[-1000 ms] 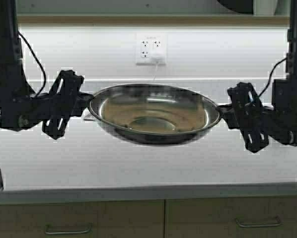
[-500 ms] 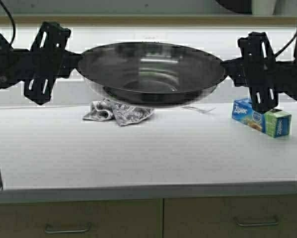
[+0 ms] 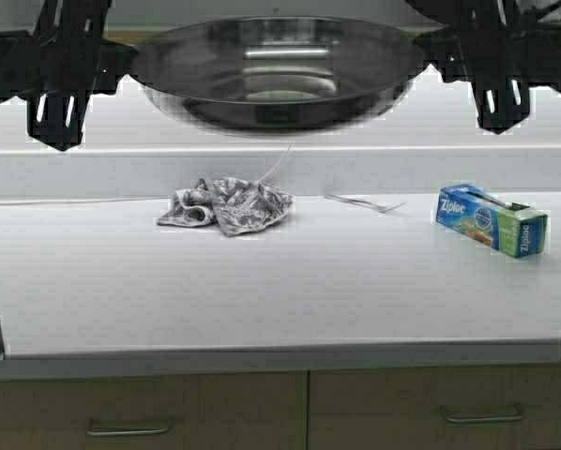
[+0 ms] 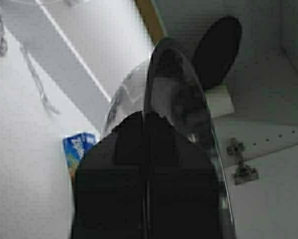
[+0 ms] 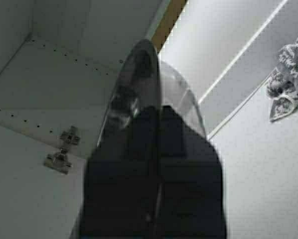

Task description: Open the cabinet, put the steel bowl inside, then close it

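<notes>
The left gripper (image 3: 121, 64) and right gripper (image 3: 432, 49) each clamped one side of the steel bowl's (image 3: 276, 70) rim. The frame's upper edge cropped both arms. The open cabinet (image 5: 64, 64) showed in all three views.

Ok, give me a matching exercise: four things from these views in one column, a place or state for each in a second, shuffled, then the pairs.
Things:
1. steel bowl
2. patterned cloth
3. blue bag box
4. fork

Places:
A. crumpled on the counter, left of the fork
B. held in the air by the rim between the left gripper and right gripper
C. lying between cloth and box
D. on the counter's right side

Pairs: 1-B, 2-A, 3-D, 4-C
</notes>
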{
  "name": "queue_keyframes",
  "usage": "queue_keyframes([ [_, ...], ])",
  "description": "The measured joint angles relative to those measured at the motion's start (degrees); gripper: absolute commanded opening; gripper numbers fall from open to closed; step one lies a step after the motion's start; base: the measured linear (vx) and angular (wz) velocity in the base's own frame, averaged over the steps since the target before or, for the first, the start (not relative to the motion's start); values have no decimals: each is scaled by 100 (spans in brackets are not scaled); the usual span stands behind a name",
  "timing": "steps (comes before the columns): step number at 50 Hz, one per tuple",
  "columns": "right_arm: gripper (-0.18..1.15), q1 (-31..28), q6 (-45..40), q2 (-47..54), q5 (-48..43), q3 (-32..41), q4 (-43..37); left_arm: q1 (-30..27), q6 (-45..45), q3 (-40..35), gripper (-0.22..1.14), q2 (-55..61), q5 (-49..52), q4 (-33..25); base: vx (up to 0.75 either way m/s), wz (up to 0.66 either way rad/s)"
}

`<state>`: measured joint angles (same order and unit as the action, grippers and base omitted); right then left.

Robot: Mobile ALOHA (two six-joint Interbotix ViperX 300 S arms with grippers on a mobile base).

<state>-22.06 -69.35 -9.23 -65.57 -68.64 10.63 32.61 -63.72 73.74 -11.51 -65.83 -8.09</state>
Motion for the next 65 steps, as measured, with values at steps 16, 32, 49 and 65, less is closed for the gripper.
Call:
queue_keyframes([
  [16,8,-9,-325,-773,932,369,0,70,756,-809,3,-1652,2259,-369,0,0],
  [32,8,-9,-826,-958,1740,1116,141,70,1318,-1415,3,-2065,3296,-1028,1,0],
  [49,8,9,-853,-1292,2742,1714,167,62,1354,-2057,3,-1626,3498,-1090,7,0],
  [65,8,35,-844,-1116,3366,2540,158,44,1354,-2909,3,-967,3647,-1090,18,2],
])
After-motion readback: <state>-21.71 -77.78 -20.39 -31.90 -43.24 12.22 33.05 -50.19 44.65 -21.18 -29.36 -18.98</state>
